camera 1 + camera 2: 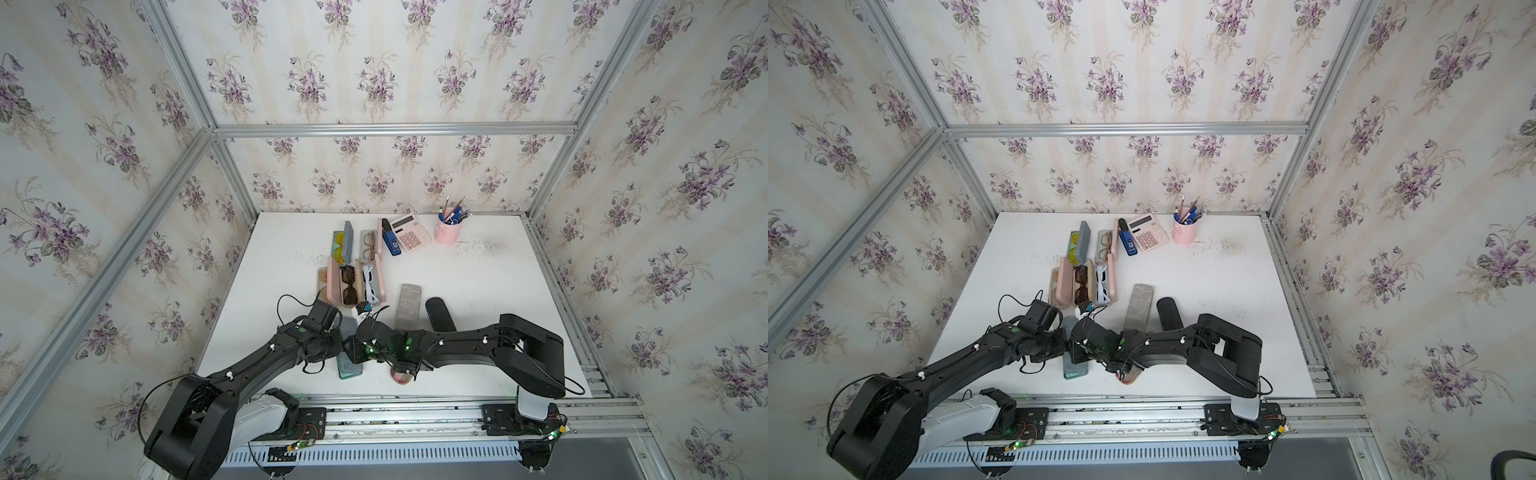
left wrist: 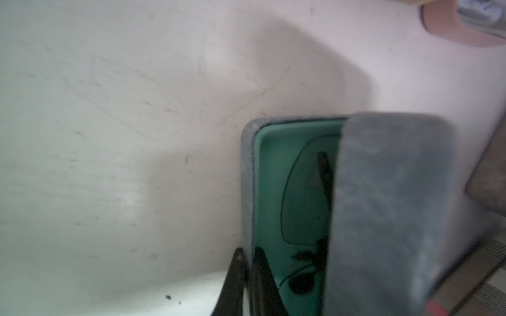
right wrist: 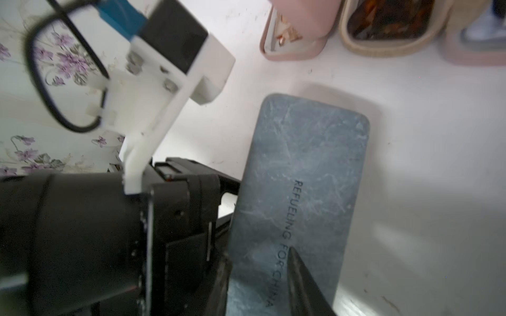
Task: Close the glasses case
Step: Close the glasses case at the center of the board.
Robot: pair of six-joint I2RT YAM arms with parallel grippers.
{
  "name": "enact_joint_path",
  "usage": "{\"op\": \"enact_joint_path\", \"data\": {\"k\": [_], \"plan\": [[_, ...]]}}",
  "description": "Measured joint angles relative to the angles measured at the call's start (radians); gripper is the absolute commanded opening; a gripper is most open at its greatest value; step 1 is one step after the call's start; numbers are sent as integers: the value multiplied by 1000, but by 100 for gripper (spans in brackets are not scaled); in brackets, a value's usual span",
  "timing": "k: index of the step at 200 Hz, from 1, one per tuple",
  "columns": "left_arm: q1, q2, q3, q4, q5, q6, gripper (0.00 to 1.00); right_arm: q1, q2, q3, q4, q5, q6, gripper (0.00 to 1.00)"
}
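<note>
Grey felt-covered glasses case [image 1: 348, 368] with a green lining lies by the counter's [image 1: 478, 270] near edge, just left of centre, its long axis running near to far and its lid [image 2: 388, 205] tilted partway over the tray [image 2: 271, 191], not yet down. At its left side the left hand [image 2: 248, 253] is pinched together on the tray's rim, one finger outside and one inside. From the right, the right hand [image 1: 354, 347] lays one finger [image 3: 301, 270] on the lid's outer face; its fingers stand partly open.
</note>
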Motion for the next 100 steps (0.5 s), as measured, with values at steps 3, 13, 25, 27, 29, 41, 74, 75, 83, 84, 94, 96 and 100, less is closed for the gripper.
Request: {"op": "enact_joint_path", "data": {"k": [3, 13, 25, 27, 29, 41, 74, 75, 83, 84, 94, 96, 100], "plan": [[0, -1, 0, 0, 0, -1, 7, 0, 0, 0, 0, -1, -1, 36], [1, -2, -1, 0, 0, 0, 7, -1, 2, 0, 3, -5, -1, 36], [1, -6, -3, 0, 0, 0, 7, -1, 3, -1, 6, -6, -1, 36], [1, -6, -3, 0, 0, -1, 7, -1, 3, -2, 7, -6, -1, 36], [1, -7, -3, -1, -1, -1, 7, -1, 4, -2, 9, -7, -1, 36], [1, -13, -5, -5, -6, -1, 7, -1, 9, -2, 21, -8, -1, 36], [2, -53, -21, -12, -16, -4, 10, -1, 19, -2, 42, -16, -1, 37], [2, -55, -21, -12, -16, -4, 11, -1, 19, -2, 43, -16, -1, 37], [2, -72, -26, -15, -16, -5, 13, 0, 20, -3, 47, -18, -1, 37], [2, -75, -27, -15, -16, -5, 13, 0, 20, -3, 47, -18, -1, 37], [2, -99, -30, -18, -12, -4, 17, 0, 20, -5, 48, -18, -1, 37], [2, -106, -30, -19, -11, -4, 17, 0, 20, -5, 48, -18, -1, 37], [2, -116, -30, -23, -11, -4, 19, 0, 20, -6, 51, -16, -1, 38]]}}
